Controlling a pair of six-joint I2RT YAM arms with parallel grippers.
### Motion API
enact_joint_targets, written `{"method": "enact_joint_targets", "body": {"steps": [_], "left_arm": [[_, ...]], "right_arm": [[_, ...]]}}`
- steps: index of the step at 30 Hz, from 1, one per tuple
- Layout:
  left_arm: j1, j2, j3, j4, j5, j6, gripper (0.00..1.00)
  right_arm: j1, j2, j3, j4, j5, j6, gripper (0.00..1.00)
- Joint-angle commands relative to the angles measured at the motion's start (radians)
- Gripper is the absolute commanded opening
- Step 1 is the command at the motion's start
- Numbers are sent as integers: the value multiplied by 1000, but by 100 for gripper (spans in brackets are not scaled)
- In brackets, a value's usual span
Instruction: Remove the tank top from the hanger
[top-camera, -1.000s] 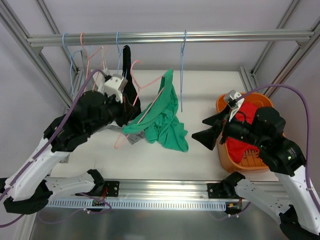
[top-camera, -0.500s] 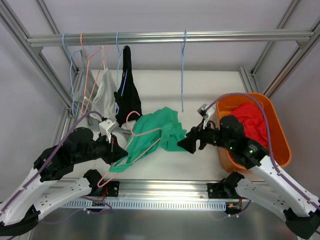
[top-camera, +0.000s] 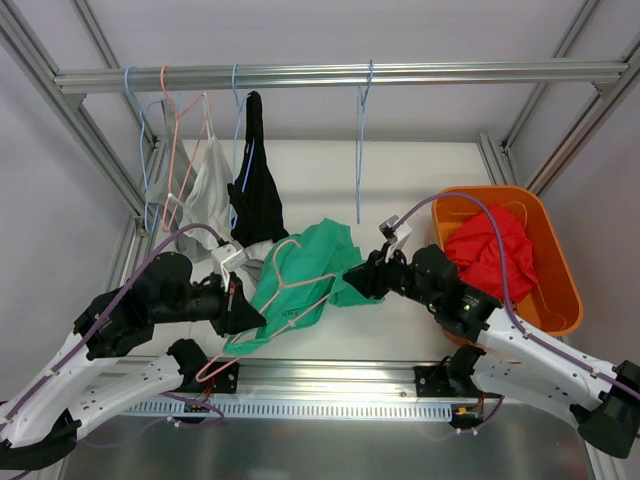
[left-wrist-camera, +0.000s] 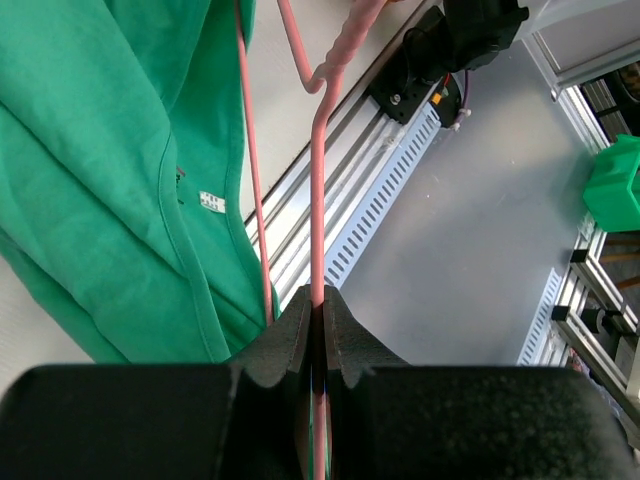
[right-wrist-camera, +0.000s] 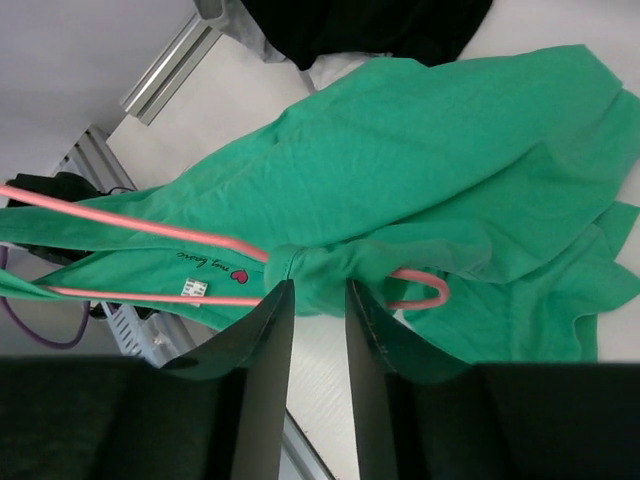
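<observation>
Two arms are working here, ending in one left gripper (left-wrist-camera: 318, 300) and one right gripper (right-wrist-camera: 320, 300). Five hangers are showing. Four are hanging on the single rail (top-camera: 450, 73): a pale blue hanger (top-camera: 128, 85), a pink hanger (top-camera: 166, 90), a blue hanger (top-camera: 236, 95) and a bare blue hanger (top-camera: 358, 160). A second pink hanger (left-wrist-camera: 318, 200) is sitting off the rail. Five garments are showing: a green tank top (top-camera: 320, 255), a black garment (top-camera: 255, 190), a white garment (top-camera: 205, 190), a grey garment and a red garment (top-camera: 490, 250). One orange basket (top-camera: 560, 300) is standing by.

Bright, even overhead light washes the white counter (top-camera: 420, 170) nearly featureless in the top view, leaving only soft shadows under the hanging clothes (top-camera: 255, 190). The frame posts (top-camera: 70, 112) splay toward the edges. Close to their lenses, the left end effector (left-wrist-camera: 318, 300) and right end effector (right-wrist-camera: 318, 295) are dark and blurred. The tank top (right-wrist-camera: 430, 150) and hanger (left-wrist-camera: 318, 200) are sharp.
</observation>
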Motion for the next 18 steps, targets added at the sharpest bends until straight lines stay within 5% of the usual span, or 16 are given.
{"method": "enact_joint_targets", "body": {"steps": [1,9,12,14,15,18], "left_arm": [[-9,23,45,66,52,-14,0],[-9,28,69,80,40,-4,0],[-9,29,63,80,24,-4,0],[-9,34,57,82,17,-5,0],[-9,35,56,82,12,-5,0],[-7,41,54,82,-5,-5,0]], "right_arm": [[8,5,26,89,88,3,29],[8,-16,14,52,171,-10,0],[8,-44,14,40,172,-8,0],[8,-71,20,15,151,-10,14],[8,-78,23,9,149,-10,42],[8,-104,20,-23,149,-10,54]]}}
